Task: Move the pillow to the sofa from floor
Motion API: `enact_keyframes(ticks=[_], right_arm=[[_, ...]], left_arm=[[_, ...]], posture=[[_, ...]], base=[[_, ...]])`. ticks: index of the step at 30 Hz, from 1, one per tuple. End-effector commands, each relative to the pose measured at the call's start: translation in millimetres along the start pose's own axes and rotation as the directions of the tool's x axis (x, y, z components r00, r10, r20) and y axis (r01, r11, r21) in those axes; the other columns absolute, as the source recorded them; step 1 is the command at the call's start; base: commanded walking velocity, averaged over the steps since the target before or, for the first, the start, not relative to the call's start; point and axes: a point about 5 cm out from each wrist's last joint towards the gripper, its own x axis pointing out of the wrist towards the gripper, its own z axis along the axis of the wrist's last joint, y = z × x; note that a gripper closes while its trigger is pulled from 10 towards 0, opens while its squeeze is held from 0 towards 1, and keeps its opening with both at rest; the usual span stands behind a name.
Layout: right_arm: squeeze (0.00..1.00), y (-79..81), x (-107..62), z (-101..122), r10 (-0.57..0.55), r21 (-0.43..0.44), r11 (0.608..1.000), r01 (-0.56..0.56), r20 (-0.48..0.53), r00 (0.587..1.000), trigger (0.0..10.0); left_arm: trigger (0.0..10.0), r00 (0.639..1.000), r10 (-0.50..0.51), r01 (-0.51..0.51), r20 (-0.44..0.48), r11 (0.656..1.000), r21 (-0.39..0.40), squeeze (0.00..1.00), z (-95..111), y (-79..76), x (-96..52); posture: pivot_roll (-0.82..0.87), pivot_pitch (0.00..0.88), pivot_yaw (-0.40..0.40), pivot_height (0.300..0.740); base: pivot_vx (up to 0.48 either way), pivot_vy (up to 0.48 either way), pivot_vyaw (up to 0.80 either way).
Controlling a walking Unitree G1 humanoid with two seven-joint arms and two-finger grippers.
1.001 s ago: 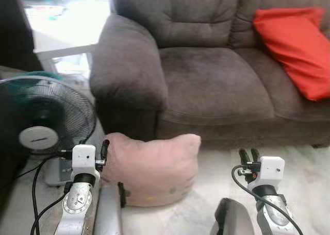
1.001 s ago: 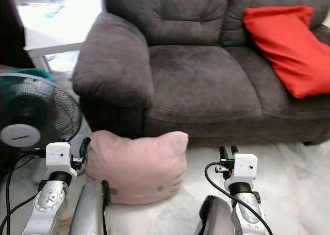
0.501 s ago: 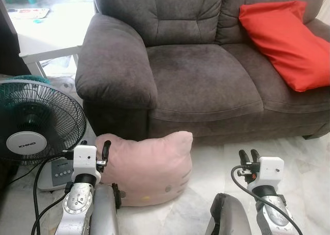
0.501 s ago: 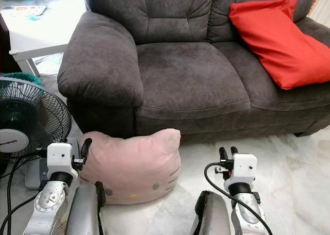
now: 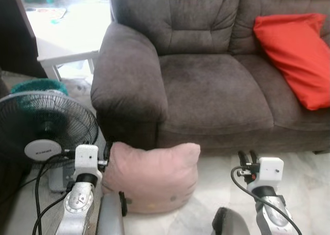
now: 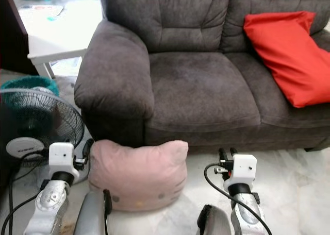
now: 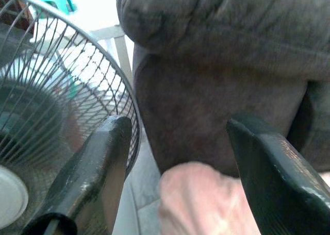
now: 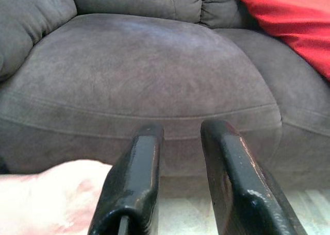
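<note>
Lying on floor against sofa (image 5: 216,85), pink pillow (image 5: 152,175), base partly hidden, left claw (image 7: 175,157) released, right claw (image 8: 178,178) narrowly parted.

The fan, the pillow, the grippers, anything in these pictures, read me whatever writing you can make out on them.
Fan: a dark brand mark on the white hub, too blurred to read.
Pink pillow: a printed face, no lettering.
Left gripper and right gripper: no readable labels on their white housings.
Nothing is legible.
</note>
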Motion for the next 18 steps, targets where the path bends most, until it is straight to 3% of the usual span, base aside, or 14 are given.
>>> enact_keyframes(ticks=[1,8,18], right_arm=[[0.0,-2.9,-0.5,0.6,0.0,-0.018,1.0,0.0,0.004,1.0,10.0],[0.0,-1.7,-0.8,0.4,0.002,-0.006,1.0,-0.002,0.008,1.0,10.0],[0.0,-4.5,-1.4,-0.7,-0.011,0.001,1.0,0.011,0.002,1.0,10.0]], left_arm=[[10.0,1.0,-0.006,0.006,-0.007,1.0,0.002,0.0,-1.7,-0.7,0.0],[10.0,1.0,-0.008,0.008,-0.006,1.0,0.003,0.0,-1.7,-0.9,0.2],[10.0,1.0,-0.016,0.016,-0.003,1.0,0.006,0.0,-1.8,-1.5,0.7]], posture=[[0.11,0.0,-0.105,0.429],[0.11,0.0,-0.105,0.429],[0.11,0.0,-0.104,0.429]], base=[[0.289,0.0,0.0],[0.288,0.0,0.63],[0.288,0.0,0.0]])
